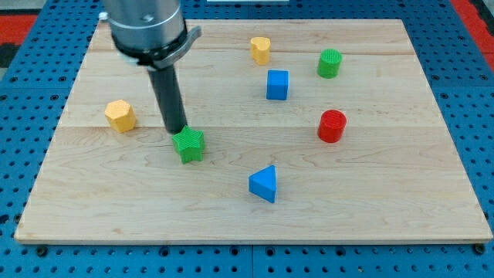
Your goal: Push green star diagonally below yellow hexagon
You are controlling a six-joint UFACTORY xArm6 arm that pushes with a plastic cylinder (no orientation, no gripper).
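A pale wooden board (231,220) lies on a blue pegboard (31,93). The yellow hexagon (120,116) sits left of my tip (177,130), apart from it. The tip, a plain rod with no jaws to open or close, touches the green star (189,144) at its upper-left edge. Right and below lies a blue triangle (264,184); right and above, a yellow block (261,50), blue cube (277,85), red cylinder (332,126) and green cylinder (329,63).

My tip (177,130) touching green star (189,144), yellow hexagon (120,115) toward view's left
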